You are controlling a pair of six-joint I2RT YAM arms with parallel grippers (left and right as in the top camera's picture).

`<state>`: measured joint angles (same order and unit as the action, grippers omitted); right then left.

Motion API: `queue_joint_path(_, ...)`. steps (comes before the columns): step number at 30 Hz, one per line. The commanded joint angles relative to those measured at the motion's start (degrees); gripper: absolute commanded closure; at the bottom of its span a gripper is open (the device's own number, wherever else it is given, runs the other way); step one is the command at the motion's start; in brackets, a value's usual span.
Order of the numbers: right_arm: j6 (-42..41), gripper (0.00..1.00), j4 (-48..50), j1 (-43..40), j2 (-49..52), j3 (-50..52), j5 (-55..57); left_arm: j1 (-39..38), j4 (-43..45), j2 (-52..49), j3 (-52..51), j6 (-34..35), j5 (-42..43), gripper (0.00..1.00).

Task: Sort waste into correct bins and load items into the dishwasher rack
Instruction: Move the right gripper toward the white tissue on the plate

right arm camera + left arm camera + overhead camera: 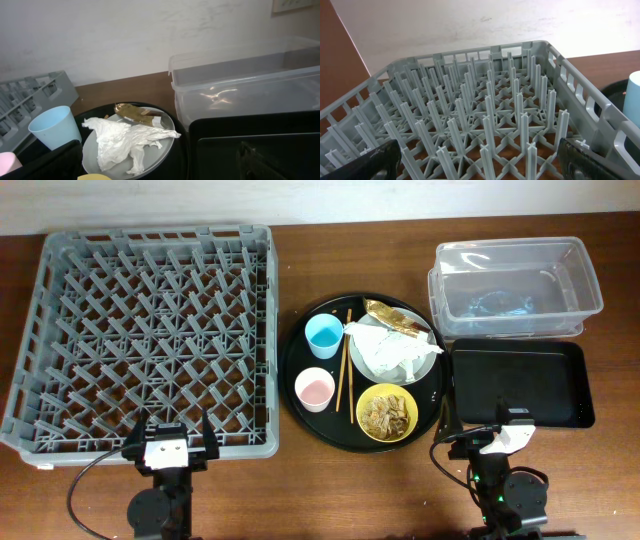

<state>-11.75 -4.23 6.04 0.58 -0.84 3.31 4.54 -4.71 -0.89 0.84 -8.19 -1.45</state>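
The grey dishwasher rack (272,330) stands at the left, empty. On a round black tray (345,432) are a light-blue cup (323,335), a pink cup (315,389), chopsticks (343,375), a grey plate (425,365) bearing the white napkin (385,345) and the brown-gold wrapper (395,317), and a yellow bowl (387,413) of food scraps. The clear tub (510,290) and the black tray bin (520,385) are at the right. My left gripper (170,442) is open at the rack's near edge (477,155). My right gripper (497,430) is open and empty, just in front of the black bin (160,160).
The right wrist view shows the napkin (125,140), the wrapper (135,112), the blue cup (55,127) and the clear tub (245,85) ahead. A pale wall runs behind the table. Bare brown tabletop lies along the near edge between the arms.
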Motion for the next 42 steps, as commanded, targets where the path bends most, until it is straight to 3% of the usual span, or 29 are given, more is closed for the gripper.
queue_joint_path(1,0.39,0.02,-0.22,0.33,-0.37,0.52,-1.2,0.24,-0.07,0.55,-0.33,-1.18,0.66,0.01)
queue_joint_path(29,1.4,0.02,-0.22,0.31,-0.37,0.52,-1.4,0.24,-0.07,0.52,-0.31,-1.16,1.22,0.01)
queue_joint_path(33,7.37,0.02,0.24,0.33,-0.37,0.48,-1.4,0.24,0.37,0.55,-0.31,-1.14,1.4,0.01)
queue_joint_path(36,9.35,0.02,0.35,0.33,-0.37,-1.64,-1.51,0.24,6.86,0.55,-0.13,-1.09,3.89,0.01)
queue_joint_path(37,13.79,0.01,0.17,0.33,-0.24,-3.69,-1.6,0.24,9.01,0.55,0.83,-0.04,3.93,0.01)
queue_joint_path(42,18.88,0.02,0.04,0.33,5.55,-12.92,-1.64,0.24,5.68,-0.96,9.27,-0.09,4.07,0.01)
